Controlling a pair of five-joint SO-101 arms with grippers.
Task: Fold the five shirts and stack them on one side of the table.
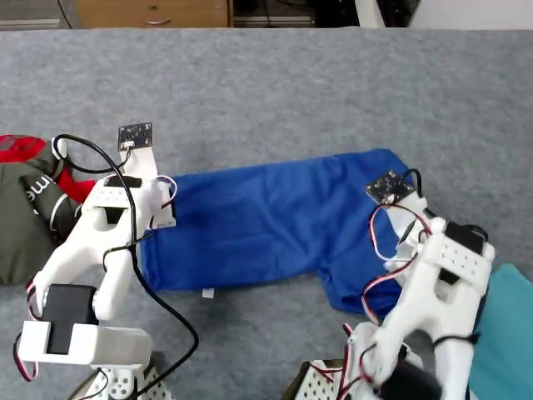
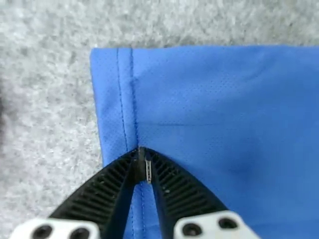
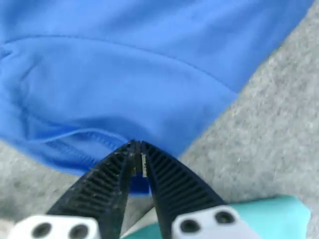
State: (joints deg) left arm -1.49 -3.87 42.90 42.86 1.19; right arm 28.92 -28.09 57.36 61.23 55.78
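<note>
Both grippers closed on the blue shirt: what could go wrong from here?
Left gripper pinches only the blue shirt's hem seam; it may slip on lifting. Right gripper holds the very sleeve edge, so the fold could skew. The teal shirt beside it might get dragged.

The table (image 1: 275, 92) has a grey, felt-like cover over its whole top, and beyond its far edge there is a light wooden cabinet (image 1: 150, 12) with a drawer handle (image 1: 156, 7), toward the far left corner, and darker furniture (image 1: 283, 12) beside it.
</note>
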